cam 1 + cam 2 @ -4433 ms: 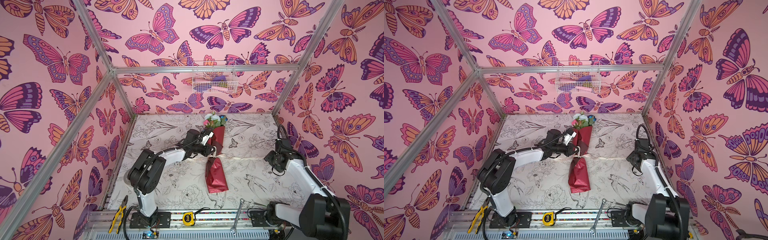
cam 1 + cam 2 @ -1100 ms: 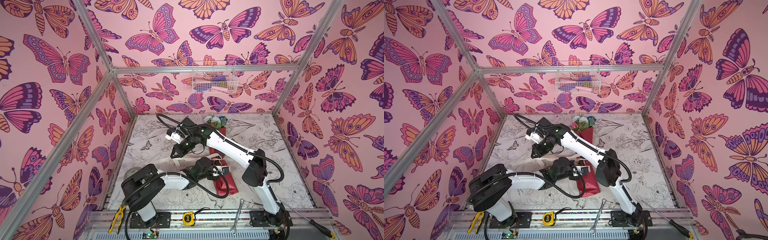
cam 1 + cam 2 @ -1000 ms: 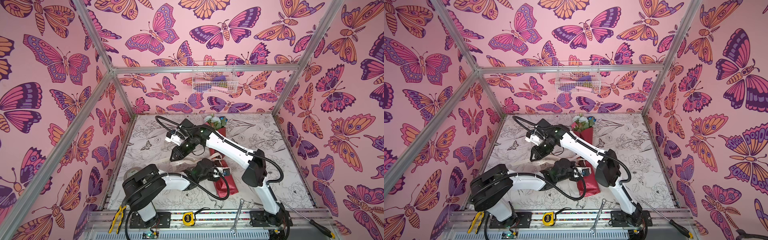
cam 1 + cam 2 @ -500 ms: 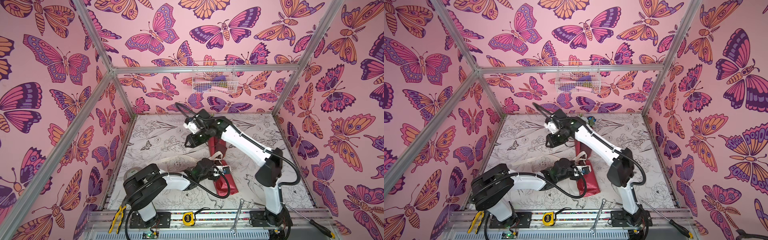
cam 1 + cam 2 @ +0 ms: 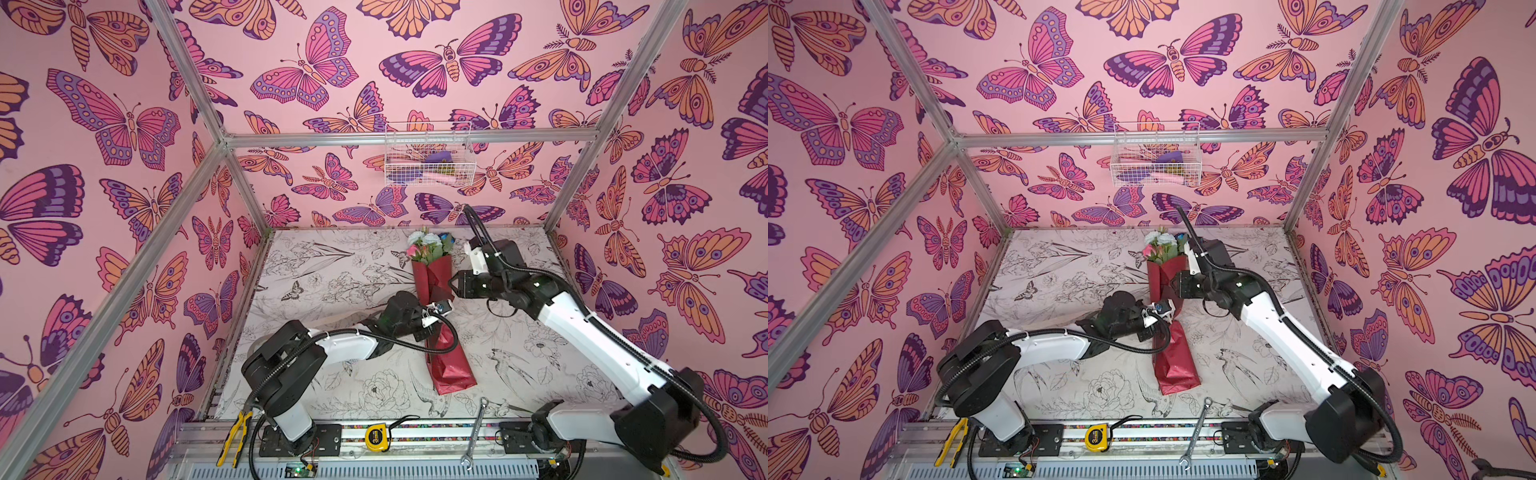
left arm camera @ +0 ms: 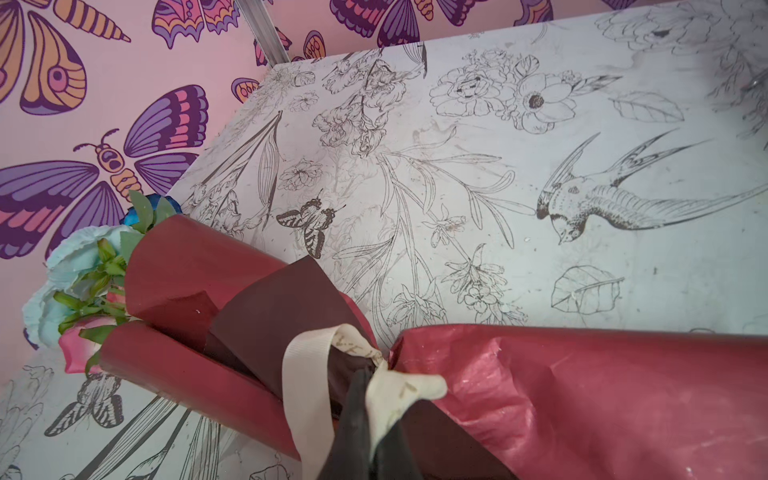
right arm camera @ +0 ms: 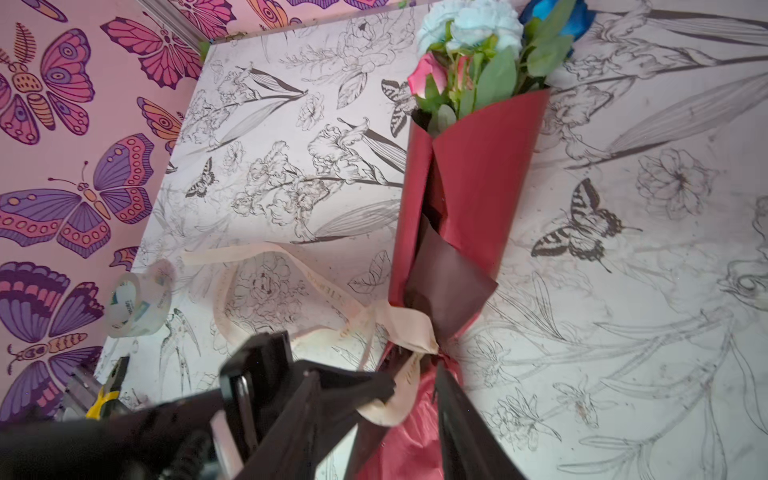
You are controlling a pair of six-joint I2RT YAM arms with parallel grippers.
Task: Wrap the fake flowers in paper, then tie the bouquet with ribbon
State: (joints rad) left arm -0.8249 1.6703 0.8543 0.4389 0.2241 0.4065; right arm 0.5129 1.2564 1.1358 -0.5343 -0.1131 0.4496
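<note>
The bouquet (image 5: 451,361) lies lengthwise in the middle of both top views. Its heads point to the upper edge of the worktop (image 5: 332,270) and its red foot to the lower edge.

The right arm has changed place. A second ago it reached across the bouquet into the left half of the top views. Half a second ago it was lifted over the flower heads. Now it is back on the right, and the right claw (image 5: 452,286) points left at the wrap just above the waist. In the right wrist view its jaws stand apart astride that waist. I see nothing pinched between them.

The left claw (image 6: 368,376) has shifted a little and turned. It stays closed on the ribbon (image 6: 305,365) where the ribbon crosses the pinched waist, at the lower middle of the left wrist view.

The ribbon now goes over the wrap and bunches into a small knot-like fold at the waist. Its long tail lies slack in a loop on the worktop at centre left of the right wrist view, near a tape roll (image 7: 139,297).

I judge that one pass around the wrap is done but not tightened. The right claw looks set to take a free end beside the knot. The slack tail suggests the tie could loosen if the left claw lets go first.
</note>
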